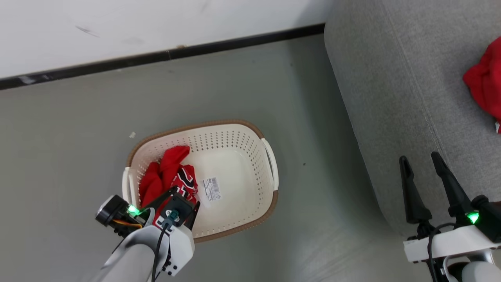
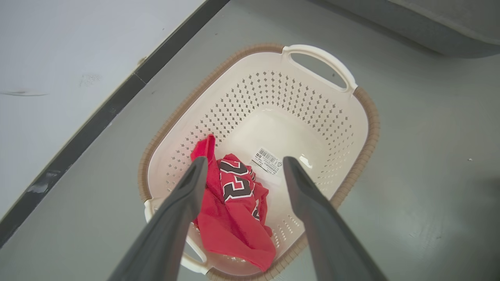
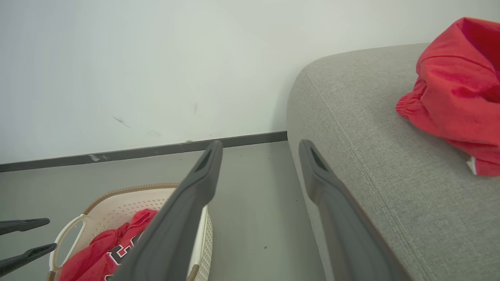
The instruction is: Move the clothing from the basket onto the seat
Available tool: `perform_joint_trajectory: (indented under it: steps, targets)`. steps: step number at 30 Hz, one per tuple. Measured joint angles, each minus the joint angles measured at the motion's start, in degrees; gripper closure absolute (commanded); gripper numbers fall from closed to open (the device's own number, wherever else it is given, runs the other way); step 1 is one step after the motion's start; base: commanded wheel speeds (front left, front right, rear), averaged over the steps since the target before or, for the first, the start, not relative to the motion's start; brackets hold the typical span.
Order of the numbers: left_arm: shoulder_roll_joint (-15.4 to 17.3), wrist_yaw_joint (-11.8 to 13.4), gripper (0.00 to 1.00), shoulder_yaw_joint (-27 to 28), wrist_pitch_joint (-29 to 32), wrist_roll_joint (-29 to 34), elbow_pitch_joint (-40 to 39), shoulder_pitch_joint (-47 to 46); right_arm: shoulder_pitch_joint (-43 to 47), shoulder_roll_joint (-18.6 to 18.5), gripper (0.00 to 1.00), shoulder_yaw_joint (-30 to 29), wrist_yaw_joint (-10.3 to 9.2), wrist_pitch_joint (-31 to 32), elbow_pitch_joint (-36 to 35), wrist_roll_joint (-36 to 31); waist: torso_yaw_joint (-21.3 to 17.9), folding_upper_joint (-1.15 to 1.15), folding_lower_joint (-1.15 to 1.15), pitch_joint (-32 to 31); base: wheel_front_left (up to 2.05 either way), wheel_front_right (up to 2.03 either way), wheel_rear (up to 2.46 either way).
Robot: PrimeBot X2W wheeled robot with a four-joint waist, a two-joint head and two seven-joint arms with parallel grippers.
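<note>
The cream-white basket [image 1: 235,133] stands on the floor with a crumpled red jersey [image 1: 168,172] with black-and-white lettering in its left part. My left gripper [image 1: 184,197] hangs open above the basket's near rim, and its fingers frame the jersey [image 2: 234,210] without touching it. A second red garment [image 1: 485,86] with a bit of white trim lies on the grey seat [image 1: 391,98] at the right. My right gripper [image 1: 420,160] stands open and empty beside the seat's front edge. The right wrist view shows that garment [image 3: 453,89] resting on the seat [image 3: 371,164].
A barcode sticker [image 2: 267,160] lies on the basket's bare bottom. A white wall with a dark baseboard [image 1: 156,58] runs behind the basket. Grey floor [image 1: 313,176] separates basket and seat.
</note>
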Motion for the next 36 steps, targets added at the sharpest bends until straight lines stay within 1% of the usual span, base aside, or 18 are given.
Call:
perform_joint_trajectory:
  steps: [13, 21, 25, 30, 32, 36]
  targets:
    - [-0.3, 0.0, 0.00, -1.1, 0.8, 2.8, 4.9, -7.0, -6.8, 0.0, 0.00, 2.1, 0.00, -0.5, -0.2, 2.6, -3.9, 0.00, 0.00, 9.1, 0.00, 0.00, 0.00]
    - [0.9, 0.2, 0.00, -0.9, 1.3, 3.9, 8.0, -10.1, -10.2, 0.0, 0.00, 3.0, 0.00, -0.5, 0.5, 4.2, -6.4, 0.00, 0.00, 13.8, 0.00, 0.00, 0.00]
    - [2.2, 0.8, 0.00, -0.7, 1.5, 4.3, 9.4, -11.3, -12.1, 0.0, 0.00, 3.8, 0.00, -0.6, 1.0, 5.1, -7.6, 0.00, 0.00, 15.9, 0.00, 0.00, 0.00]
    - [3.7, 2.5, 0.00, 0.0, 2.2, 5.5, 11.1, -12.9, -14.4, 0.0, 0.00, 4.5, 0.00, -0.6, 1.5, 6.0, -9.1, 0.00, 0.00, 18.3, 0.00, 0.00, 0.00]
    - [4.1, 2.7, 0.00, 0.1, 2.5, 6.2, 11.5, -13.6, -15.4, 0.0, 0.00, 4.8, 0.00, -0.6, 1.4, 6.3, -9.6, 0.00, 0.00, 19.2, 0.00, 0.00, 0.00]
    - [4.7, 4.0, 0.00, 0.7, 3.3, 6.4, 12.6, -14.5, -17.0, 0.0, 0.00, 5.4, 0.00, -0.6, 1.4, 7.1, -10.6, 0.00, 0.00, 20.8, 0.00, 0.00, 0.00]
